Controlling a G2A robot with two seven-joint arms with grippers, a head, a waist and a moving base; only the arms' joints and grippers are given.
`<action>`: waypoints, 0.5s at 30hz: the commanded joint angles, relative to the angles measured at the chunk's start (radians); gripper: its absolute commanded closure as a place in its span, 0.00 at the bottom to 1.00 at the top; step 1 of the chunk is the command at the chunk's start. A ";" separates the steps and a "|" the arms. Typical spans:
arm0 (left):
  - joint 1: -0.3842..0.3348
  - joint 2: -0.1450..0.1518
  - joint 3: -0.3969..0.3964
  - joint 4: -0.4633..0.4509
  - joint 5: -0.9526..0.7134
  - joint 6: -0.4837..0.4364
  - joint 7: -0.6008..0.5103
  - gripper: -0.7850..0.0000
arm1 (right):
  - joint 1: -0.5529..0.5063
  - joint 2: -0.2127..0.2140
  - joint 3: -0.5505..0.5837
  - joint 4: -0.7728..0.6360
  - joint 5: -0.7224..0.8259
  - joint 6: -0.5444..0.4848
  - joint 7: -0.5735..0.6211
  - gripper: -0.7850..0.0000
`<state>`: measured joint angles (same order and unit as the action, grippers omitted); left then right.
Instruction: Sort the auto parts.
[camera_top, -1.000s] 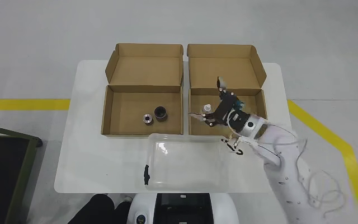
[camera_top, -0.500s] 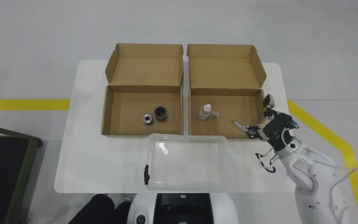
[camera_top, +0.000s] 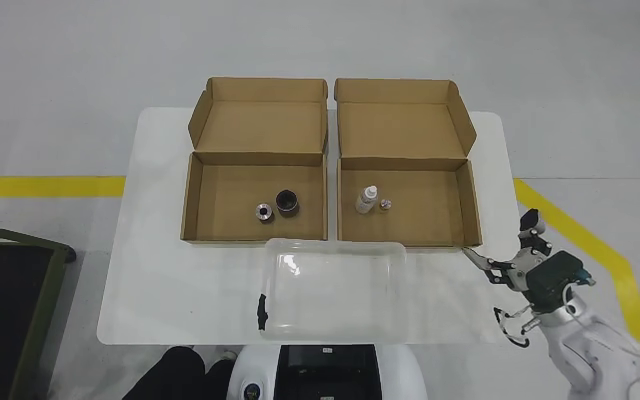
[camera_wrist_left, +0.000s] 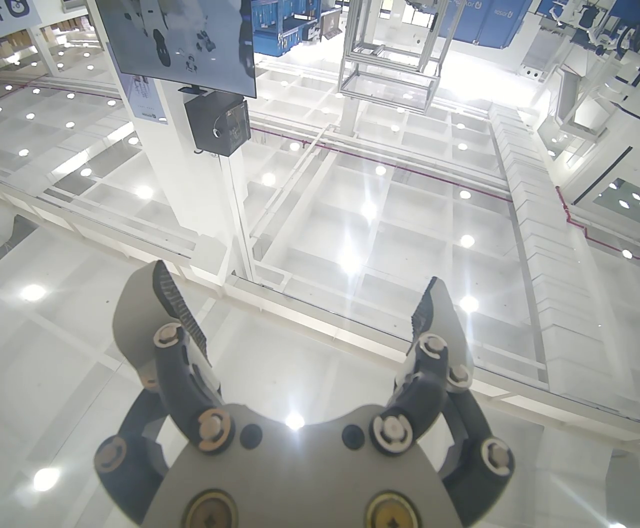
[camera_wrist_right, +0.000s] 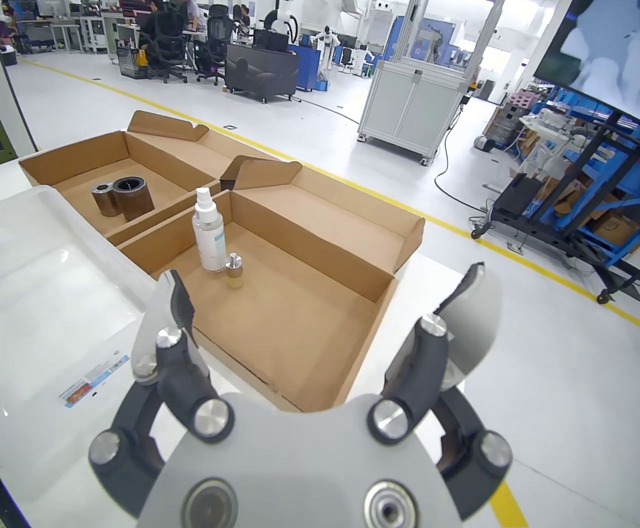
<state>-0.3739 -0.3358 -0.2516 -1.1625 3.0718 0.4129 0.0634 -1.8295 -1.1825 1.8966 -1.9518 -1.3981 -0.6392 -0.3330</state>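
Cardboard boxes (camera_top: 187, 200): two, two parts (camera_top: 287, 202) each; left gripper (camera_wrist_left: 296, 274), right gripper (camera_wrist_right: 325, 272) gape empty.

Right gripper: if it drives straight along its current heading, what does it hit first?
Probably nothing on the table; the open right gripper aims slightly upward, over the right cardboard box. It is high up, so it should clear the box wall.
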 joint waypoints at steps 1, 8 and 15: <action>0.000 0.000 0.000 0.000 0.000 0.000 0.000 0.00 | -0.014 0.001 0.014 0.001 -0.005 0.000 -0.022 0.00; 0.000 0.000 0.000 0.000 0.000 0.000 0.000 0.00 | -0.026 0.002 0.028 0.010 -0.008 -0.001 -0.059 0.00; 0.000 0.000 0.000 0.000 0.000 0.000 0.000 0.00 | -0.026 0.002 0.028 0.010 -0.008 -0.001 -0.058 0.00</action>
<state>-0.3739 -0.3358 -0.2516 -1.1625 3.0718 0.4129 0.0634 -1.8556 -1.1802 1.9242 -1.9419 -1.4058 -0.6404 -0.3912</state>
